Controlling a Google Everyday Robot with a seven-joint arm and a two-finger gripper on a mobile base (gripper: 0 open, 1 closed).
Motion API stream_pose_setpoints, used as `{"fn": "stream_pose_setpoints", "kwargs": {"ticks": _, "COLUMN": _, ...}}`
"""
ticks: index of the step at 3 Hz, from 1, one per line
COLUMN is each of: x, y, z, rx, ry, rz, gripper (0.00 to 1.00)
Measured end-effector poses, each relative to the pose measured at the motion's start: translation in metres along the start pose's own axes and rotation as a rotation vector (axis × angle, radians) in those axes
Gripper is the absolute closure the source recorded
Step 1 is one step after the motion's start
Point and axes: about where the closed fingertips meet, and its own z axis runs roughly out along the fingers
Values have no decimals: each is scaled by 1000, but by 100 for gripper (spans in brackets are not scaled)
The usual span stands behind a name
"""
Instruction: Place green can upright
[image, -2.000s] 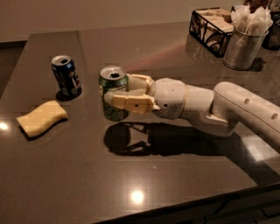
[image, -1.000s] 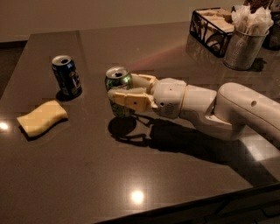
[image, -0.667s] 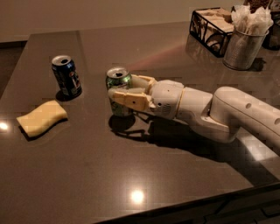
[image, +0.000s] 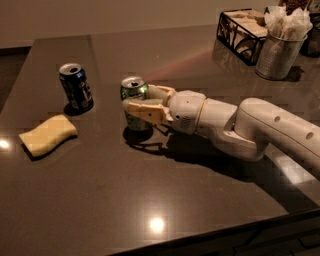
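Observation:
The green can (image: 134, 95) stands upright on the dark table (image: 150, 190), left of centre, its silver top with the opening facing up. My gripper (image: 141, 102) reaches in from the right on a white arm, and its cream fingers (image: 145, 111) are opening around the can's body, one in front and one behind. The can's base sits on or just above the tabletop; I cannot tell which.
A dark blue soda can (image: 76, 86) stands upright to the left of the green can. A yellow sponge (image: 47, 135) lies at front left. A black wire basket (image: 245, 27) and a metal cup of napkins (image: 279, 47) stand at the back right.
My gripper has moved slightly up-table and lowered with the green can, which stays upright. The blue can and sponge have not moved.

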Motion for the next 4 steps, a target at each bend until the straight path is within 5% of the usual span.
{"fn": "stream_pose_setpoints", "kwargs": {"ticks": 1, "x": 9, "y": -6, "z": 4, "rx": 9, "ry": 35, "rz": 8, "gripper": 51}}
{"fn": "stream_pose_setpoints", "kwargs": {"ticks": 3, "x": 13, "y": -6, "z": 8, "rx": 7, "ry": 48, "rz": 14, "gripper": 5}}
{"fn": "stream_pose_setpoints", "kwargs": {"ticks": 4, "x": 13, "y": -5, "z": 9, "rx": 5, "ry": 48, "rz": 13, "gripper": 0}}
